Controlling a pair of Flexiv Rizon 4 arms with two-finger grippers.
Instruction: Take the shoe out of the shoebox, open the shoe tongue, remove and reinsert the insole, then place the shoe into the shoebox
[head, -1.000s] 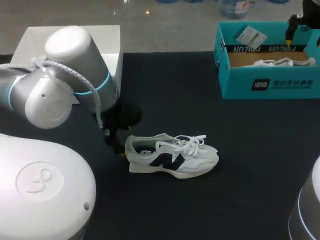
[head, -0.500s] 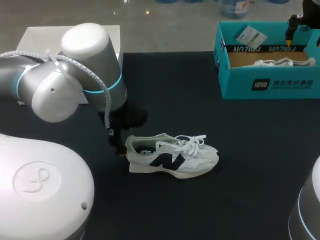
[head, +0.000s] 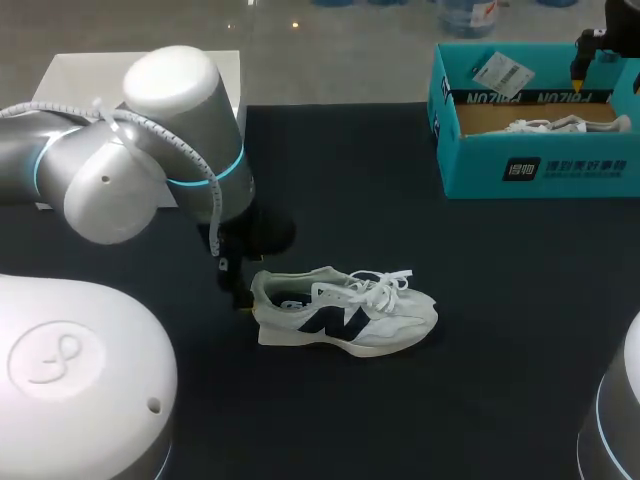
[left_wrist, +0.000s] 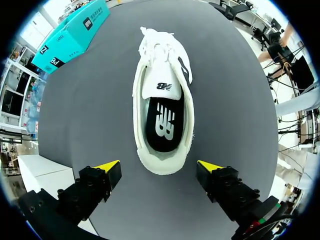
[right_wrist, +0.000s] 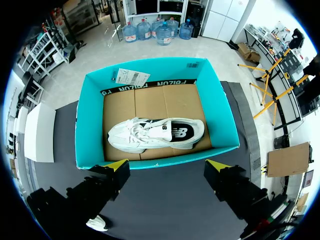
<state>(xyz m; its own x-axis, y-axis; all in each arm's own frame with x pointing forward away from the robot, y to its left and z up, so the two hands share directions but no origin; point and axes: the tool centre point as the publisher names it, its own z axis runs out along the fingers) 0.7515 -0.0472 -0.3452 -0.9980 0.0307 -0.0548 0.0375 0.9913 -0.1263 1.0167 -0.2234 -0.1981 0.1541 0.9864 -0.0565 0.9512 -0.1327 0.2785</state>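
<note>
At the far left corner of the dark surface I see a white box. My left arm comes in from that side and bends down to the middle of the surface. The left end effector is at the heel of the shoe, and its two fingers stand wide apart. In the left wrist view the heel lies about between the two yellow tips, with a gap on each side, so nothing is gripped. The shoe is white with a dark mark on its side. It stands on its sole on the surface, outside the box, with the heel toward my left end effector and the toe pointing to the right. Looking into the shoe, I see the black insole lying inside it, the white tongue ahead of the insole, and the laces toward the toe. At the far right corner stands the teal shoebox, open, and well apart from the shoe. A second shoe, also white, stands on its sole on the cardboard bottom, and a paper tag hangs at the far wall of the box. The right end effector hovers above the shoebox, its fingers spread and holding nothing.
</note>
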